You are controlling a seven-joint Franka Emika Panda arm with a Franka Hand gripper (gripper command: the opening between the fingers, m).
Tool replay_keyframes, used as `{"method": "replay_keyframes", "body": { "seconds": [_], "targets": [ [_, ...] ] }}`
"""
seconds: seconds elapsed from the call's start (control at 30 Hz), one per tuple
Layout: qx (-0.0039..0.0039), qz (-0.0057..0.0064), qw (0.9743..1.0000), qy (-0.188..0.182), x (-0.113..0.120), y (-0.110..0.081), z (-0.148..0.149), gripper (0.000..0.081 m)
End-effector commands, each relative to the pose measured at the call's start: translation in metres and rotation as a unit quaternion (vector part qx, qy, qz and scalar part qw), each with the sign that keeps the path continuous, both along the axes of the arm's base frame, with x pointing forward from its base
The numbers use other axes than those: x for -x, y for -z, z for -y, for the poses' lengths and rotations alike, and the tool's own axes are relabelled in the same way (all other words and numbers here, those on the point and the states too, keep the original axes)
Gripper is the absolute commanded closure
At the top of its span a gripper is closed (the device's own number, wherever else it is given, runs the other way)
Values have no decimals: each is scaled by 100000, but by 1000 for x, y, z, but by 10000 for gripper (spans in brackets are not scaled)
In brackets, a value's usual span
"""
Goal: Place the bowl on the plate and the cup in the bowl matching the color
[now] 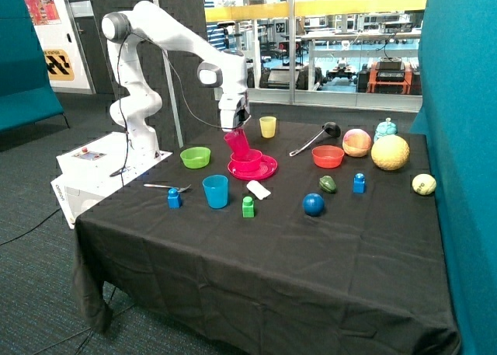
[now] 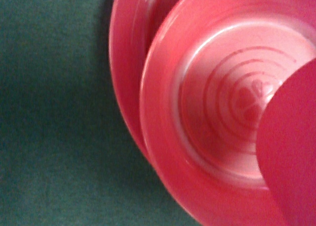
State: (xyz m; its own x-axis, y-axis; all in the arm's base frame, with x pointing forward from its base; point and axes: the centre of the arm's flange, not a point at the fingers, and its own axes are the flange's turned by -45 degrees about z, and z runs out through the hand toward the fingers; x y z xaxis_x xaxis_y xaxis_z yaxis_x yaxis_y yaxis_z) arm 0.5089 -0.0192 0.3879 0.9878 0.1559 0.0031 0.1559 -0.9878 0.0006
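The pink bowl [image 1: 250, 160] sits on the pink plate [image 1: 264, 171] near the middle of the black table. My gripper [image 1: 235, 127] is shut on the pink cup [image 1: 237, 144], which hangs tilted just above the bowl's rim on the green bowl's side. In the wrist view the bowl [image 2: 217, 102] fills most of the picture, with its ringed bottom bare. There the plate [image 2: 126, 67] shows as a rim beside the bowl, and the cup [image 2: 291, 152] covers one corner. My fingers do not show in the wrist view.
Around the plate stand a green bowl [image 1: 195, 157], a blue cup [image 1: 216, 191], a yellow cup [image 1: 268, 127] and an orange bowl [image 1: 328, 156]. Small blocks [image 1: 248, 207], a spoon [image 1: 167, 187], a blue ball [image 1: 313, 204] and toy fruit [image 1: 390, 152] lie further off.
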Motion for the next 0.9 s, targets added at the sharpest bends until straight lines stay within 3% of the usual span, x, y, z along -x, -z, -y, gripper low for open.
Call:
{"method": "replay_keyframes", "body": {
  "seconds": [0.0,0.87],
  "targets": [
    [-4,-158,100000,157,1,17,-3,808],
    [-4,-158,100000,38,-10,38,-20,808]
  ]
}}
